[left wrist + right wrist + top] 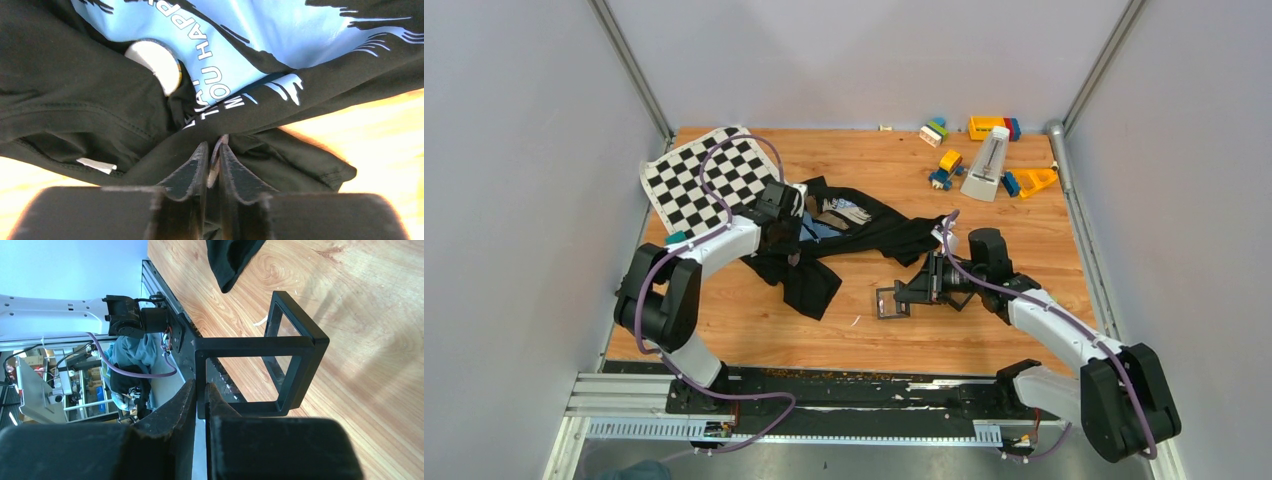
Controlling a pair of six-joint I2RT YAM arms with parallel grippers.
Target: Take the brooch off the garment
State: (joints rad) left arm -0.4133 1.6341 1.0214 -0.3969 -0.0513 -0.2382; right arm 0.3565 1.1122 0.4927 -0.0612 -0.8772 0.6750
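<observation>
From above, the left gripper [788, 232] was down on the black garment [869, 235] beside the chequered mat [709, 175]. The right gripper [918, 292] held an open black frame [890, 301] near the garment's right end.

At the left wrist, the jaws were almost closed on a thin pale grey piece, apparently the brooch [214, 165], against a garment fold below the blue print.

At the right wrist, the jaws were narrow, clamping the frame's rim.

Twin arms, white and black.
Left arm [724, 245] and right arm [1049, 320]: white link shells, black joint housings, purple cable [145, 375] routed externally; matt black wedge-shaped fingers [192, 172].
</observation>
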